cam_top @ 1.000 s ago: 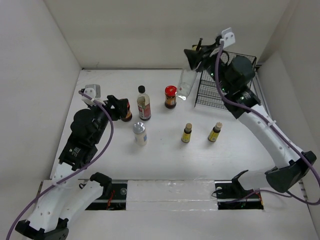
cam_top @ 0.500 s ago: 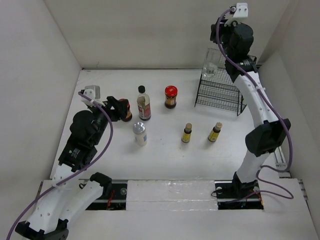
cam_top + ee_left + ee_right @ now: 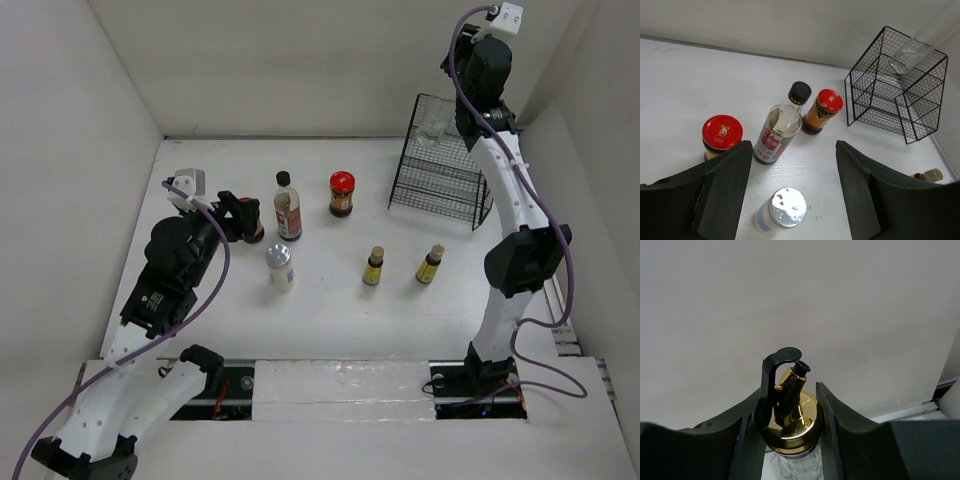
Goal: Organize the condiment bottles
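Hovering with the left gripper point(image 3: 792, 150) spread wide and empty over the near-left cluster. Looking down between its fingers at the shaker point(image 3: 784, 210), with a red-capped jar point(image 3: 722, 132) beside the left finger, then a black-capped bottle point(image 3: 782, 125) and a second jar point(image 3: 824, 110) beyond. Leaving the yellow bottles point(image 3: 373, 266) standing mid-table, apart from both arms.

Farthest out, clamping the right gripper point(image 3: 789, 400) on the neck of the clear bottle point(image 3: 787, 427), gold spout poking up between the fingers. Holding it high at the back right, base at the top of the basket point(image 3: 440, 185) (touching the wire or not, cannot tell), long axis leaning up toward the gripper. Judging the next move as a descent along that axis: basket just beneath, right arm far nearer, left arm well apart.
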Robot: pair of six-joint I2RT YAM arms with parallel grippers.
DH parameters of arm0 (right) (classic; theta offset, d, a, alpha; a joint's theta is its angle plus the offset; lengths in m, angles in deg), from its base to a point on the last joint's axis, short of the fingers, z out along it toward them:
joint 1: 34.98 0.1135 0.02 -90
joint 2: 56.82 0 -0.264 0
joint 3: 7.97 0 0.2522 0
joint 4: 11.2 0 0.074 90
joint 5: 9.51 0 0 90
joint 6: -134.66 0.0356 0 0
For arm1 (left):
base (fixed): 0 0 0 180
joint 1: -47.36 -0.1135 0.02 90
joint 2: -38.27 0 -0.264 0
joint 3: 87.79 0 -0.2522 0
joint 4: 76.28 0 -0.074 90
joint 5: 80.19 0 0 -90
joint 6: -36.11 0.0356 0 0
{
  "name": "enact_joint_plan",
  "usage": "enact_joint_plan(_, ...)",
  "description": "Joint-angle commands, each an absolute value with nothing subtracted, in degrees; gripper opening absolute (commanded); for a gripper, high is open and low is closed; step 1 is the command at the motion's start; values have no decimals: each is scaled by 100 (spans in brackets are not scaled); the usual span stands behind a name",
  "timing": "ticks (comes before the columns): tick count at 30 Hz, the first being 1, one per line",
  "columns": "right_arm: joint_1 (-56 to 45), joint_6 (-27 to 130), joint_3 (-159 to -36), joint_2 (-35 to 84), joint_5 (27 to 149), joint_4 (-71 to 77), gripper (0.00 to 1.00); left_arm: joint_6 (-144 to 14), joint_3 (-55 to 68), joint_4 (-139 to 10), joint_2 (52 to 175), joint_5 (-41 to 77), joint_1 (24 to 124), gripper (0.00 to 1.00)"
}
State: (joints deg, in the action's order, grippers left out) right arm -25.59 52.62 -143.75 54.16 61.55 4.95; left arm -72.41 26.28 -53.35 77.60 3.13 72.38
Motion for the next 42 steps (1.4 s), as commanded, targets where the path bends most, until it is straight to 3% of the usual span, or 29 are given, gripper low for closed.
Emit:
enact_joint_plan(1,-2549,5696,-14778,4901,5825,-342,0,-7261,2641,-5593,7729,322,7206,63)
enact_joint_plan(6,-2487,5749,-14811,4698,5290,-465,0,-7261,2641,-5593,7729,322,7206,63)
enact_joint_plan(21,-2487,5749,-16209,6006,4067,-702,0,-7261,2641,-5593,7834,375,7206,63)
enact_joint_plan(42,-2215,5178,-15165,6253,2960,-1862,0,-7261,2536,-5646,8177,322,7206,63)
